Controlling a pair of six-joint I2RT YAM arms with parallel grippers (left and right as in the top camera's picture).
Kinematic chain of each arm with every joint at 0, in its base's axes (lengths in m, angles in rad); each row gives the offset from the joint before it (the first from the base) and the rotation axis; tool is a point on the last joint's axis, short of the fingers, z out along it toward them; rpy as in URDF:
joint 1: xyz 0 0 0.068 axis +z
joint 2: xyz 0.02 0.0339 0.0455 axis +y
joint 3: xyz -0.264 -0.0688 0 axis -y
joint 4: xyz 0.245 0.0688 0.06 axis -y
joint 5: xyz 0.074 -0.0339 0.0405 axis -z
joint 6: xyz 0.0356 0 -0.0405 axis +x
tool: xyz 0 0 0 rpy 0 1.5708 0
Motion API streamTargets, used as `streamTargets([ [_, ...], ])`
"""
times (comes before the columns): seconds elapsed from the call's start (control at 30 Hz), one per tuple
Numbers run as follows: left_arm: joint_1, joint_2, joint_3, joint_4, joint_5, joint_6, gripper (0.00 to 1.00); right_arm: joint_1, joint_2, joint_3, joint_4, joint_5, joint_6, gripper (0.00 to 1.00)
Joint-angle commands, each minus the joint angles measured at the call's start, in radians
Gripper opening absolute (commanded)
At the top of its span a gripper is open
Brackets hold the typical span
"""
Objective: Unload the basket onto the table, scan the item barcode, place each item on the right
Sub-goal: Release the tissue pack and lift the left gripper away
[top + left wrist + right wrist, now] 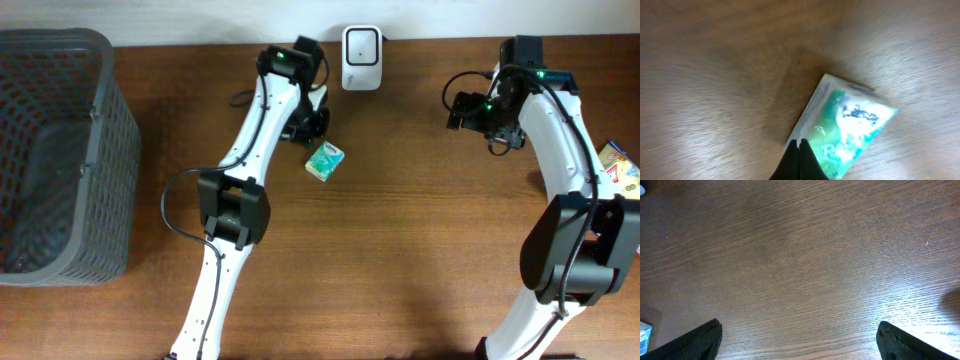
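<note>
Teal-and-white plastic packet [324, 161] lies flat on the brown wooden table [400, 250], just below and to the left of the white rounded scanner box [361, 44] at the far edge. I see the left gripper [314, 122] hanging right beside the packet's upper-left corner; on its wrist view the black fingers [799, 155] are pressed together over the packet's [847, 127] lower edge, nothing visibly between them. The right gripper [466, 108] hovers well apart over bare wood, its fingers [690, 341] spread wide. A grey plastic bin [60, 150] sits at the left.
</note>
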Motion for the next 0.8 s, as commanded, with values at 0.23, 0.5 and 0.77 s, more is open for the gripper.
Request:
streamTargets([
  [0.23, -0.011, -0.028, -0.263, 0.135, 0.023, -0.008, 0.00, 0.005, 0.006, -0.002, -0.002, 0.016, 0.004, 0.99],
  [0.5, -0.010, -0.031, -0.276, 0.151, -0.049, -0.009, 0.00, 0.005, 0.006, -0.002, -0.002, 0.016, 0.005, 0.99],
  [0.77, -0.006, -0.071, -0.010, 0.009, -0.049, -0.008, 0.04, 0.005, 0.006, -0.002, -0.002, 0.016, 0.005, 0.99],
])
